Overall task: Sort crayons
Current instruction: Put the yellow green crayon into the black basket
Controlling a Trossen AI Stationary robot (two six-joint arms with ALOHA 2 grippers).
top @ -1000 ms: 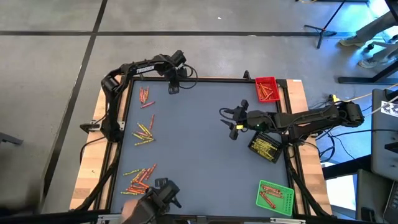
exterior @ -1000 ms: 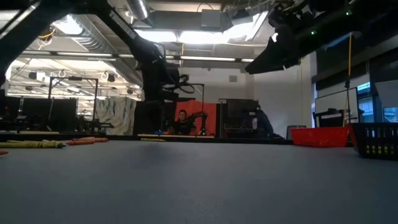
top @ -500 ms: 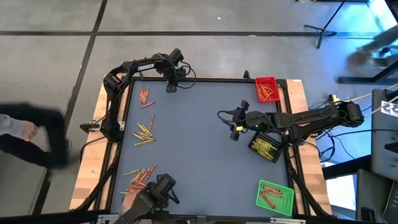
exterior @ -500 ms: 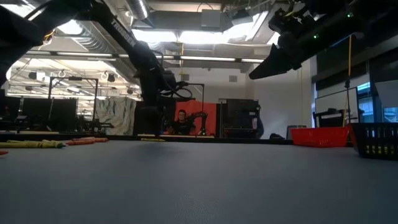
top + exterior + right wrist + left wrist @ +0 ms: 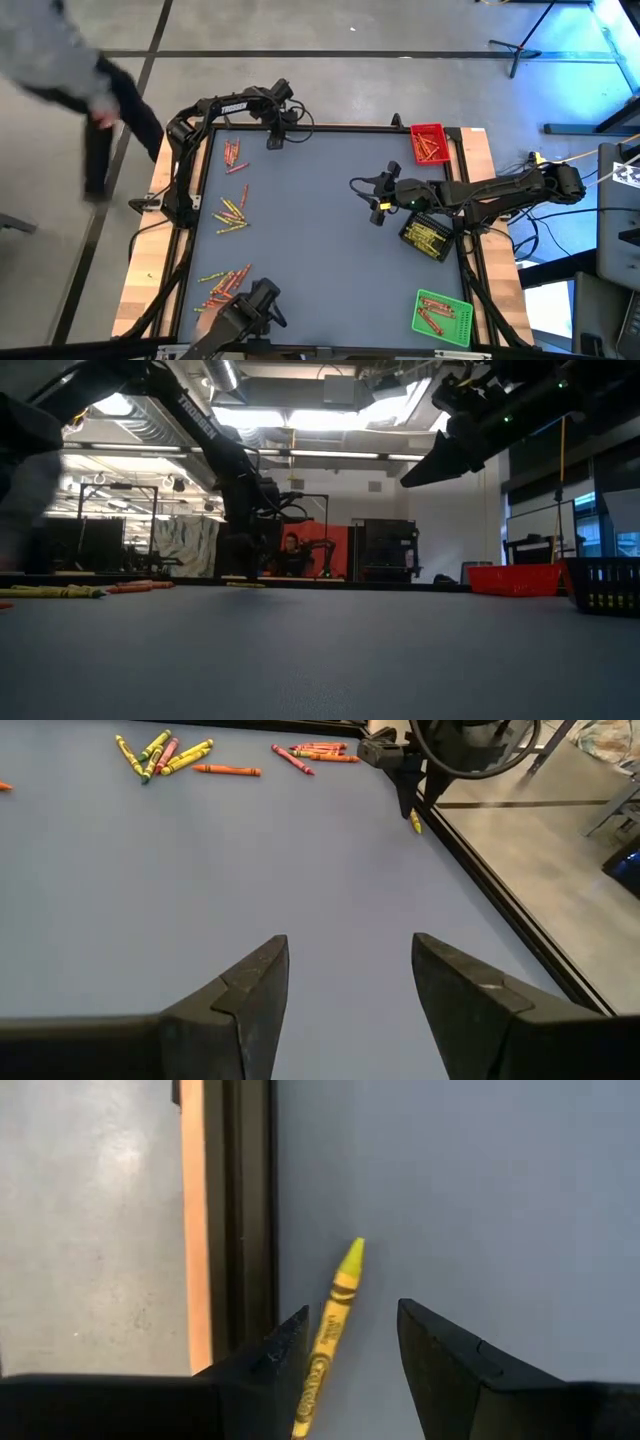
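A single yellow crayon (image 5: 334, 1328) lies on the grey table by its far edge (image 5: 340, 127), between the fingers of my open left gripper (image 5: 352, 1310), which points down just above the table (image 5: 277, 140). From the right wrist view the same crayon (image 5: 415, 821) shows under that gripper. More crayons lie in three loose groups along the table's left side: a red-orange one (image 5: 233, 155), a mostly yellow one (image 5: 232, 212) and a mixed one (image 5: 224, 284). My right gripper (image 5: 350, 942) hangs open above the table's middle right (image 5: 370, 200), with nothing between its fingers. My left gripper comes from above, its fingers lying along either side of the yellow crayon. The crayon's near end (image 5: 305, 1398) runs close beside one finger (image 5: 288, 1348). I cannot tell whether that finger touches it. The crayon lies flat on the table.
A red tray (image 5: 429, 143) stands at the far right corner, a black tray (image 5: 427, 237) of yellow crayons at mid right, and a green tray (image 5: 442, 315) at the near right. A dark device (image 5: 255, 305) sits at the near edge. A person (image 5: 70, 70) passes beyond the table's left.
My left gripper has sunk toward the table at the far edge and turned a little, still open. The person beside the table's left has moved toward the far side.
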